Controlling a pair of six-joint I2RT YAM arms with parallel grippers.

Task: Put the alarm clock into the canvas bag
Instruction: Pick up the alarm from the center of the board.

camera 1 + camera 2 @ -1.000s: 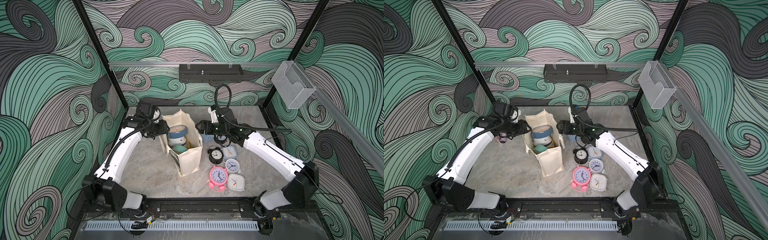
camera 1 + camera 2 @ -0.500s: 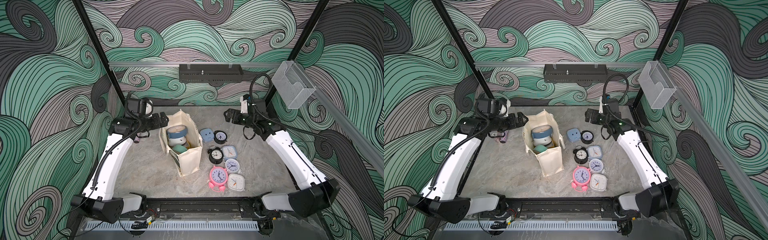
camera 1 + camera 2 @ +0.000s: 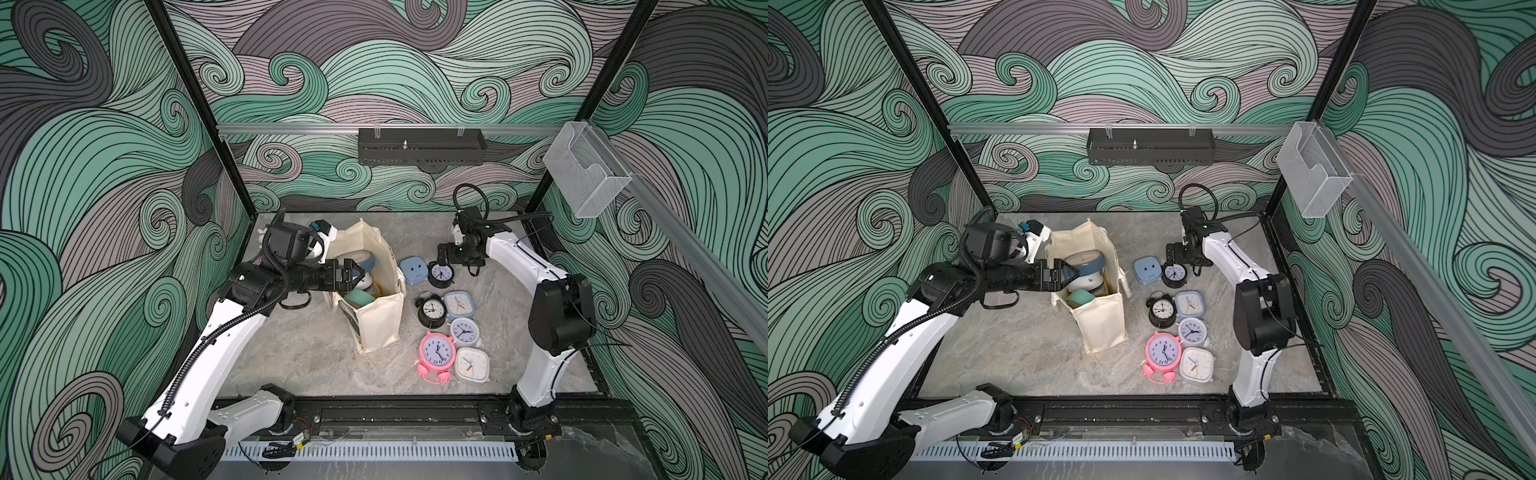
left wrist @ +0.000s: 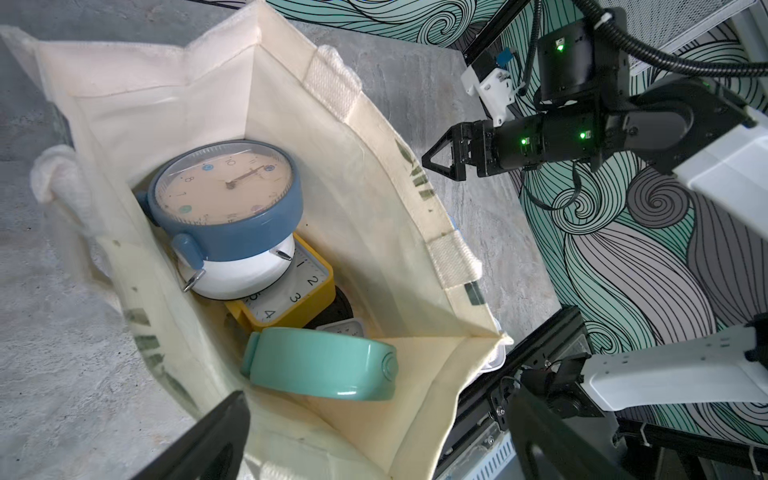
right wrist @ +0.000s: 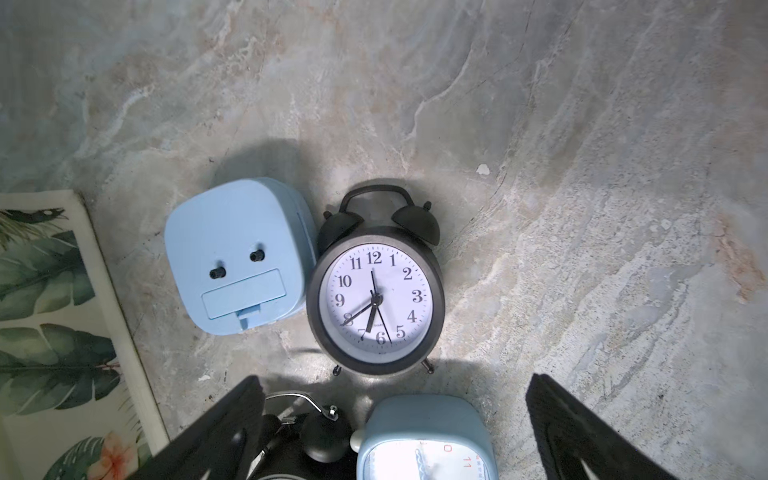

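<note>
The cream canvas bag (image 3: pixel 380 328) (image 3: pixel 1104 324) stands open mid-table. Inside it lie several clocks, a blue round one (image 4: pixel 226 203) on top and a teal one (image 4: pixel 320 368) nearer. My left gripper (image 3: pixel 355 276) (image 4: pixel 374 440) is open over the bag's left rim and holds nothing. A black twin-bell alarm clock (image 3: pixel 440 273) (image 5: pixel 376 291) lies face up behind the other clocks. My right gripper (image 3: pixel 442 253) (image 5: pixel 395 436) hangs just above it, open and empty, fingers (image 5: pixel 216 432) wide apart.
A light blue clock (image 3: pixel 414 269) (image 5: pixel 237 257) lies face down between the bag and the black clock. Nearer the front lie a second black clock (image 3: pixel 431 311), a pale blue square one (image 3: pixel 459 305), a white round one (image 3: pixel 465 332), a pink one (image 3: pixel 437 355) and a white square one (image 3: pixel 471 365).
Both arms had drawn away from the bag half a second ago. Now the left gripper is back at the bag's rim, and the right gripper has come in over the black clock.
</note>
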